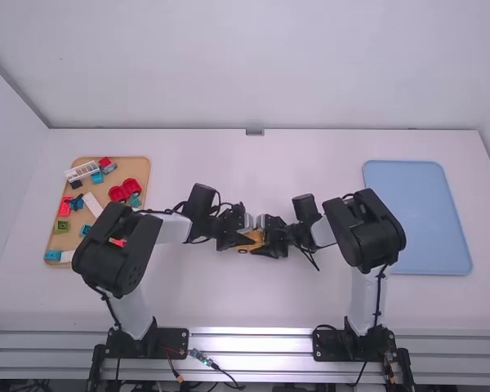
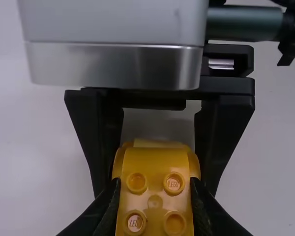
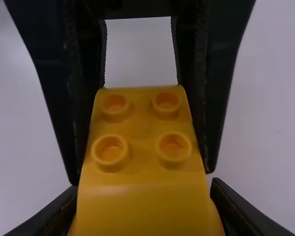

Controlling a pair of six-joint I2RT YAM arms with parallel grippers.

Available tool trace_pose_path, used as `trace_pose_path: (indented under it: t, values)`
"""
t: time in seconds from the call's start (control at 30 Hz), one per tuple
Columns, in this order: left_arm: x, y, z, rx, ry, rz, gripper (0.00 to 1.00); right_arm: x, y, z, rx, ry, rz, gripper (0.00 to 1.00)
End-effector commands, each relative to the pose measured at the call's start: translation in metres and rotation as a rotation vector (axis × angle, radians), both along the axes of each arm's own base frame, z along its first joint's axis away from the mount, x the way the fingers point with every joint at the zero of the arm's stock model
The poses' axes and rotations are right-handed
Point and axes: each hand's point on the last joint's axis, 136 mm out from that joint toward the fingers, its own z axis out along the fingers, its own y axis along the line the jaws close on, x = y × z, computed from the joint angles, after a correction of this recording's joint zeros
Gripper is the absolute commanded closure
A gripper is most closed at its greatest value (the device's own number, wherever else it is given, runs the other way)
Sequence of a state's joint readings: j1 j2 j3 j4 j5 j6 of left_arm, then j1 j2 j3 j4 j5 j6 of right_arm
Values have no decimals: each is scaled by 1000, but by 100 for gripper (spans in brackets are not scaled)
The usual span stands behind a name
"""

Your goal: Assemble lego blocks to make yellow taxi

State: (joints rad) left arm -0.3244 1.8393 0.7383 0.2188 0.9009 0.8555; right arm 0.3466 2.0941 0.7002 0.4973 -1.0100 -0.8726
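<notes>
Near the table's middle in the high view, the left gripper (image 1: 239, 235) and the right gripper (image 1: 267, 242) face each other with the yellow taxi piece (image 1: 251, 238) between them. In the left wrist view the left gripper (image 2: 155, 189) is shut on the yellow taxi piece (image 2: 155, 201), four studs showing; the other arm's fingers flank its far part. From the right wrist view, the right gripper (image 3: 143, 191) is shut on the smooth, rounded end of the yellow taxi piece (image 3: 145, 211), while the left arm's fingers stand along its studded end. The underside is hidden.
At the left, a wooden tray (image 1: 136, 166) holds several red, blue, green and white blocks, partly beneath the left arm. A blue tray (image 1: 416, 216) lies at the right, partly behind the right arm. Both arms' forearms reach in over the table's middle.
</notes>
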Motion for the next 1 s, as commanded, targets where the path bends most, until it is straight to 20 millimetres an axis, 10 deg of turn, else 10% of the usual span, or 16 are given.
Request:
trace_pose_path:
  t: [0.0, 0.97]
  values:
    - [-22, 1, -20, 25, 107, -6, 98, 2, -3, -10, -40, 30, -34, 98]
    - [-47, -4, -39, 95, 119, -38, 98, 3, -4, -11, -44, 27, -37, 97]
